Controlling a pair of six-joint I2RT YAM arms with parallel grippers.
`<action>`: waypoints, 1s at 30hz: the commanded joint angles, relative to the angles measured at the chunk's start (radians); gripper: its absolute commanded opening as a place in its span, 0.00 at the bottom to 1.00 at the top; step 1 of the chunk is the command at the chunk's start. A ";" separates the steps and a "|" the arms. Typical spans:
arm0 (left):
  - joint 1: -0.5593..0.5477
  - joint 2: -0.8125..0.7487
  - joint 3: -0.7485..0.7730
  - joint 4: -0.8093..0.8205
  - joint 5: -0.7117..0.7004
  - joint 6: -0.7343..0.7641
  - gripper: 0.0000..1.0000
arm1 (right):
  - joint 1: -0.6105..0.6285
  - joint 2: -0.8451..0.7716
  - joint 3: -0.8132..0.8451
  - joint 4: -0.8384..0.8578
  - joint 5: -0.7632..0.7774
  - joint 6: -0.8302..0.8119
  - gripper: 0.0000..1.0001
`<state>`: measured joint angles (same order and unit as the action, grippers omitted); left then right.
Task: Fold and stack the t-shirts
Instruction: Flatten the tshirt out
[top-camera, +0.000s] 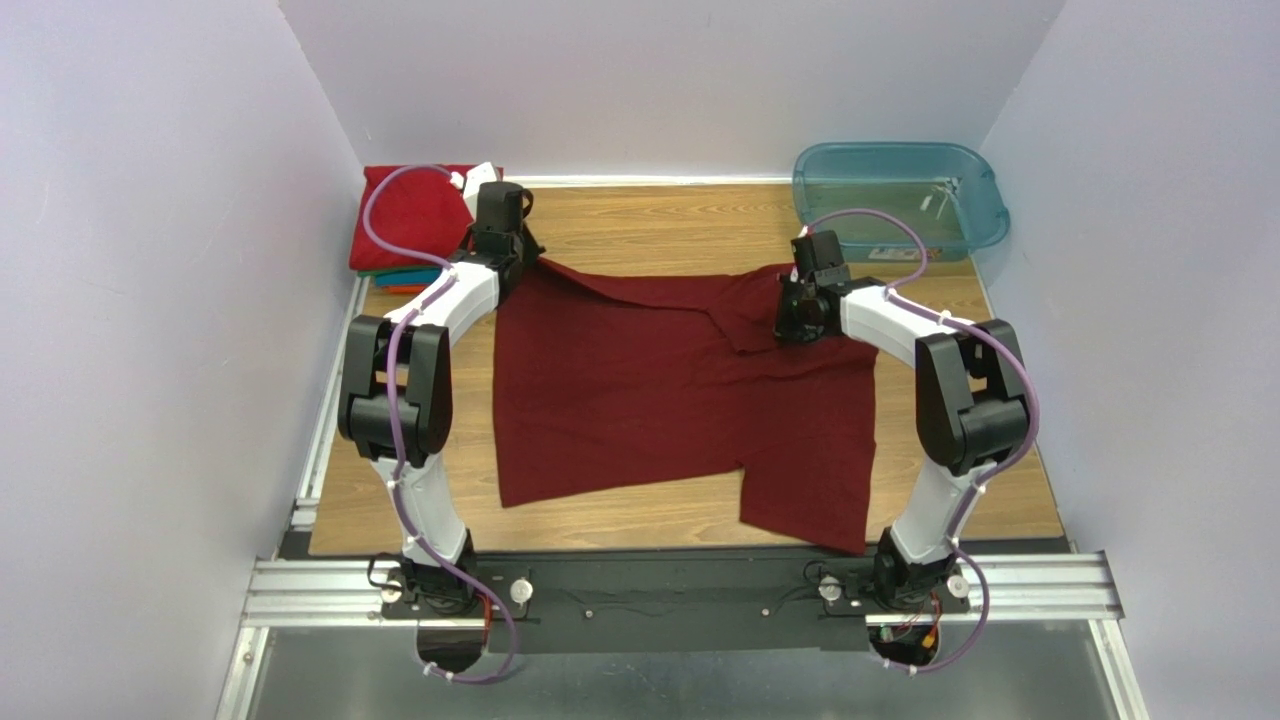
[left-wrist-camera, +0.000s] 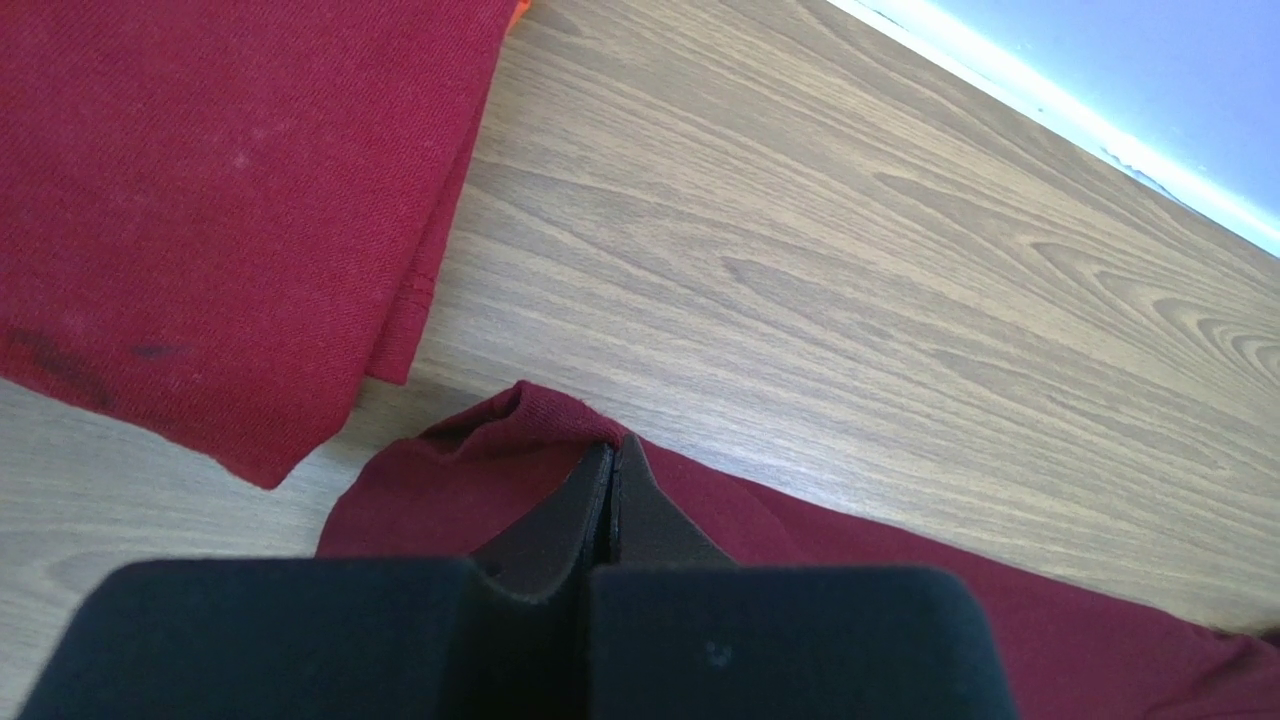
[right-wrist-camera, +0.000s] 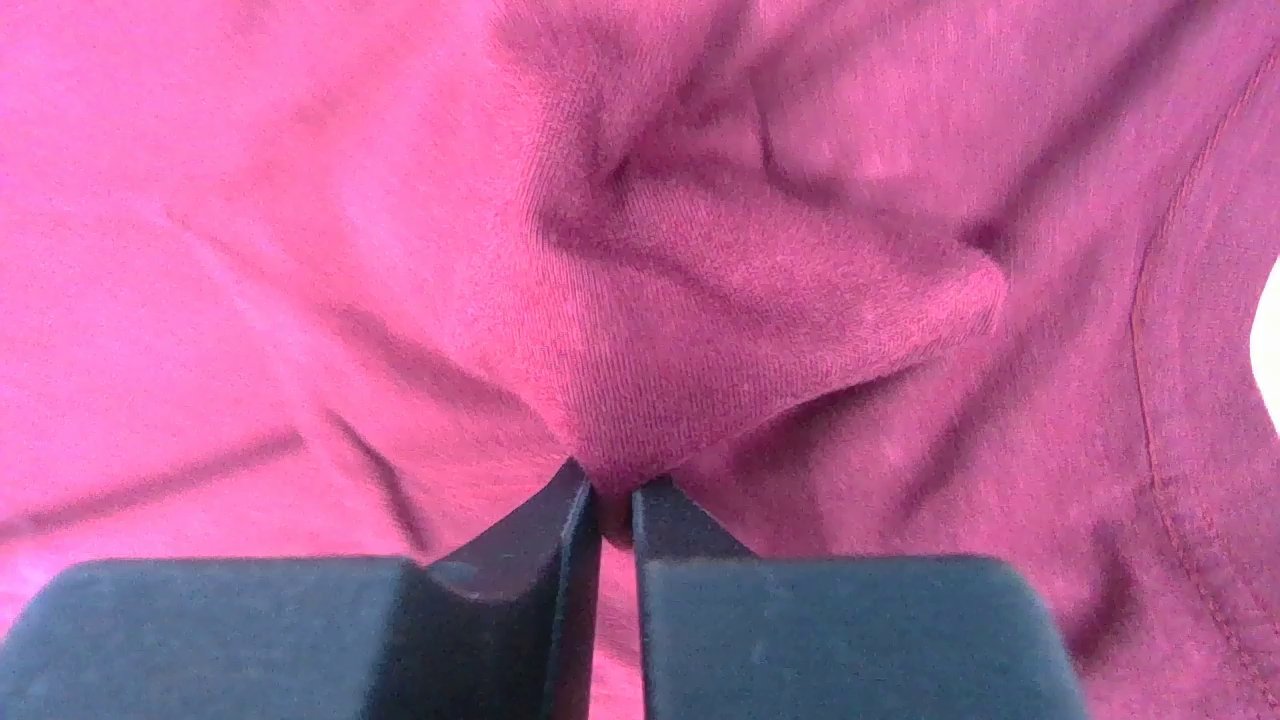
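The dark maroon t-shirt lies spread across the middle of the wooden table, with a flap hanging toward the front right. My left gripper is shut on its far left corner. My right gripper is shut on a pinched fold of the maroon cloth at the shirt's far right part. A stack of folded shirts sits at the far left corner, bright red on top, with teal and orange edges under it. The red shirt also shows in the left wrist view.
A translucent teal plastic tub stands at the far right corner. White walls close in the table on the left, back and right. A metal rail runs along the near edge by the arm bases.
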<state>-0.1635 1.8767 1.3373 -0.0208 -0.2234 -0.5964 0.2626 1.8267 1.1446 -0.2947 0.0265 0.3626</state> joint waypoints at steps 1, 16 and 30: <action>0.007 0.002 0.016 0.038 0.012 0.018 0.00 | 0.001 -0.013 0.066 0.052 0.021 0.029 0.16; 0.009 0.065 0.143 0.042 -0.004 0.027 0.00 | 0.001 0.038 0.275 0.051 0.046 0.052 0.10; 0.019 0.200 0.416 -0.104 -0.027 0.012 0.90 | 0.000 0.591 1.106 -0.086 0.101 -0.093 1.00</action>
<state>-0.1497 2.1342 1.7969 -0.1238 -0.2562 -0.5949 0.2607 2.4935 2.2856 -0.3191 0.1207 0.2855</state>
